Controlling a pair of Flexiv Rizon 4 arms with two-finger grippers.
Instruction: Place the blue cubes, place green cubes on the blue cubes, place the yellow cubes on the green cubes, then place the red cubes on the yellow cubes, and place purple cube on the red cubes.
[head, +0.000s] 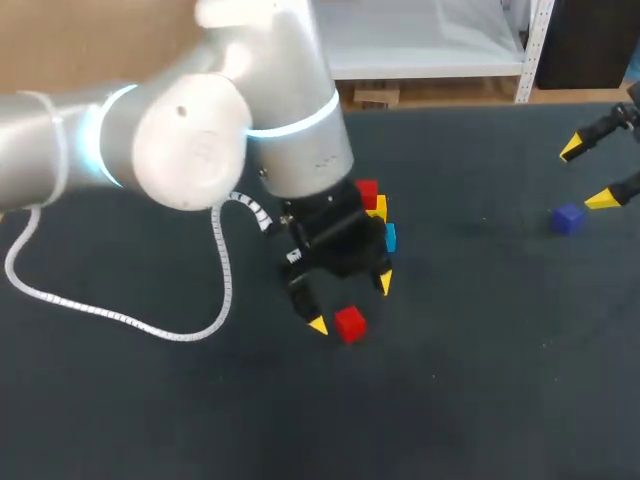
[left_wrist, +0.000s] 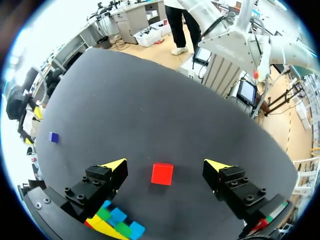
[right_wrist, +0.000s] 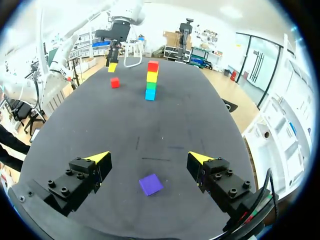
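A loose red cube (left_wrist: 162, 174) lies on the dark table between the spread fingers of my left gripper (left_wrist: 166, 165), untouched by either; in the head view this red cube (head: 350, 324) is just beside the left gripper (head: 351, 303). Behind that gripper stands a stack of cubes (head: 378, 212), partly hidden by it. From the right wrist the stack (right_wrist: 151, 80) reads blue, green, yellow, red from the bottom up. A purple cube (right_wrist: 150, 184) lies flat between the open fingers of my right gripper (right_wrist: 149, 158), clear of both. It also shows near the right gripper (head: 585, 175) as the purple cube (head: 568, 218).
My left arm's white cable (head: 120, 318) loops over the table at the left. The table's far edge (head: 450, 106) runs behind the stack. Dark bare tabletop (head: 470, 340) lies between the two grippers.
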